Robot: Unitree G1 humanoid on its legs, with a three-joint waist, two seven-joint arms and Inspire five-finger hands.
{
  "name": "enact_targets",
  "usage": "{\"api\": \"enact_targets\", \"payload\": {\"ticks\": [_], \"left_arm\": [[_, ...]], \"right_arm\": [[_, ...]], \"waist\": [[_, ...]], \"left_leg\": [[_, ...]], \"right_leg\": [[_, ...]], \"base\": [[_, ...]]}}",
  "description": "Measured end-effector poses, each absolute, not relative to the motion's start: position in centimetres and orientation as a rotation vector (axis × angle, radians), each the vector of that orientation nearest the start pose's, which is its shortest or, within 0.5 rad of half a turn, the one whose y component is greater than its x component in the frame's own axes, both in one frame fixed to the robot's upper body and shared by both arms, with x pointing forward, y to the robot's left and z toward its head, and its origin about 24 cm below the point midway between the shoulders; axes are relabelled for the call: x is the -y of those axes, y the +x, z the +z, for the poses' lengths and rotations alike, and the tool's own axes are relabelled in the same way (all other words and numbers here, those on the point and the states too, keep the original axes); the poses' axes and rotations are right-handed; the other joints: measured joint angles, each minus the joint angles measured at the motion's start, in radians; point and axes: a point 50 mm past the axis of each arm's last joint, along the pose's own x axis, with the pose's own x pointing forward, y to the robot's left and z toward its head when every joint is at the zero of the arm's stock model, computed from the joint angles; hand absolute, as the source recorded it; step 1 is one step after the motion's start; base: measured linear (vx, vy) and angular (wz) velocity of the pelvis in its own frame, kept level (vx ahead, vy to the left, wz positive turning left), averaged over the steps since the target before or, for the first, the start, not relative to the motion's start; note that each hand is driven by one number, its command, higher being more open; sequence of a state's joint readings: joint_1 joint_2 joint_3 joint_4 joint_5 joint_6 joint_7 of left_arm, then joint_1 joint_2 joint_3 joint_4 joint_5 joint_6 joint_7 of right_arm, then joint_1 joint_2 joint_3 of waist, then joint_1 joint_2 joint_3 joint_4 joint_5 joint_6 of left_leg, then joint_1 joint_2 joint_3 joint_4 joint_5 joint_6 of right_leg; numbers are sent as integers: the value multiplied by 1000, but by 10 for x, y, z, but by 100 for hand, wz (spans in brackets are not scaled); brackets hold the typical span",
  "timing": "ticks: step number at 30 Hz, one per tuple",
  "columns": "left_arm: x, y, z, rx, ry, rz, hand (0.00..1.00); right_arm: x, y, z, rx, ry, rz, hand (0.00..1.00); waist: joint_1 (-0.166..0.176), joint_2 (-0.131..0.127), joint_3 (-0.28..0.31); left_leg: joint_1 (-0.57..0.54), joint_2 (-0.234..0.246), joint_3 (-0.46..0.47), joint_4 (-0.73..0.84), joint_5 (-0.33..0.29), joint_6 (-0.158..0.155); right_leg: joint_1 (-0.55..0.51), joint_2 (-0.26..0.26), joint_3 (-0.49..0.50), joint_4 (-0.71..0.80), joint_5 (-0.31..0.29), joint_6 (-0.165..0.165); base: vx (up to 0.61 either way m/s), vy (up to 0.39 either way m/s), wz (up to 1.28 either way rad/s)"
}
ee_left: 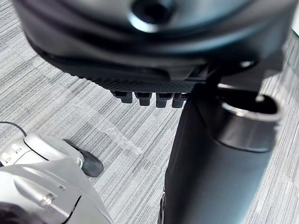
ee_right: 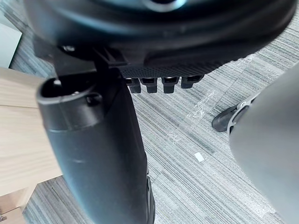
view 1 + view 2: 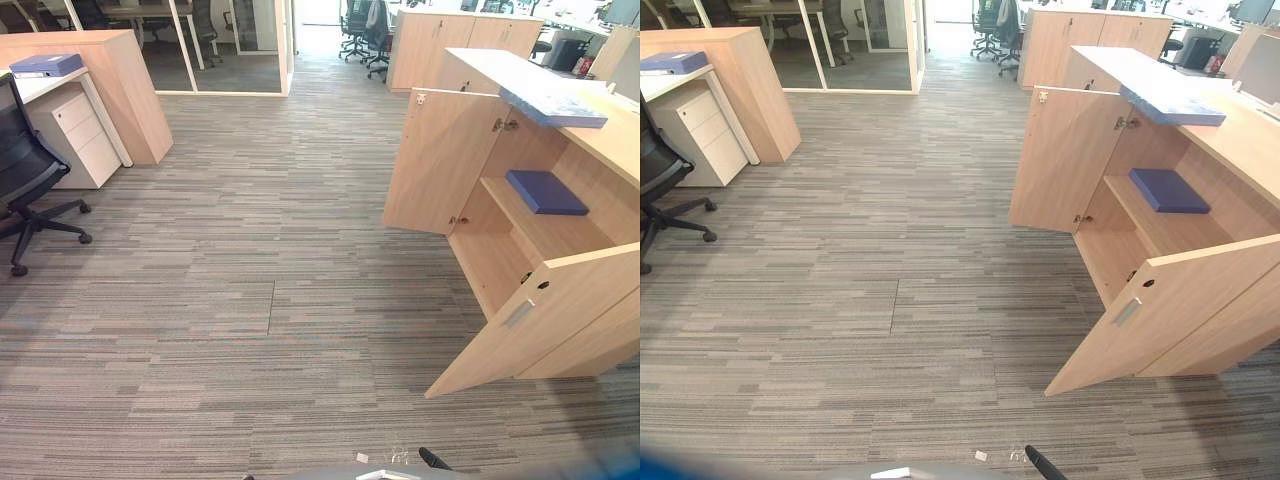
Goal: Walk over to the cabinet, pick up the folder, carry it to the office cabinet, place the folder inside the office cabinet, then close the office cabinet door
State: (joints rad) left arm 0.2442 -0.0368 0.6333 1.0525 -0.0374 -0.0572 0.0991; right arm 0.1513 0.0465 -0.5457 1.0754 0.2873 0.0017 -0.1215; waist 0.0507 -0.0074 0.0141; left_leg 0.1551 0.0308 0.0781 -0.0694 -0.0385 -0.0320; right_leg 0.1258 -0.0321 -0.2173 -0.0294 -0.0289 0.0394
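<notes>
On the office cabinet shelf lies a flat, dark-blue folder.

The office cabinet runs off the picture's edge, and its near door stands open across the lower compartment, hiding part of it. The flat pale-blue thing on the cabinet's top is too blurred to tell a folder from papers. Across the floor from the cabinet, an office chair and the desk behind it are cut by the edge. In the right eye view so is the blue folder on that desk. Beyond the cabinet, a small red thing cannot be made out. On the carpet before the near door, well apart from it, white scraps are too small to tell.
</notes>
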Motion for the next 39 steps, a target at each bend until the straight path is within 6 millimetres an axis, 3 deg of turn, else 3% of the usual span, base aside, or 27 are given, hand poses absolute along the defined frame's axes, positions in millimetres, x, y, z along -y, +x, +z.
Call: {"api": "enact_targets", "payload": {"ticks": [13,30,39], "left_arm": [[-218,14,-169,-1204,-237,705,100],[-222,40,-166,-1180,46,544,100],[-221,46,-165,-1161,50,477,100]], "right_arm": [[197,45,-173,-1187,428,-736,100],[195,66,-170,-1190,255,-604,100],[194,75,-169,-1179,188,-541,100]], "waist": [[-2,-8,-2],[-8,-6,38],[-9,0,59]], "left_leg": [[1,-2,-13,-9,2,-2],[-2,-6,-14,-4,1,-4],[8,-8,-14,14,-4,-10]], "right_leg": [[3,3,-6,-20,2,5],[1,1,-4,-19,0,17],[14,-5,-2,-7,-2,21]], "base": [[0,-5,1],[-13,-5,0],[-4,-1,0]]}}
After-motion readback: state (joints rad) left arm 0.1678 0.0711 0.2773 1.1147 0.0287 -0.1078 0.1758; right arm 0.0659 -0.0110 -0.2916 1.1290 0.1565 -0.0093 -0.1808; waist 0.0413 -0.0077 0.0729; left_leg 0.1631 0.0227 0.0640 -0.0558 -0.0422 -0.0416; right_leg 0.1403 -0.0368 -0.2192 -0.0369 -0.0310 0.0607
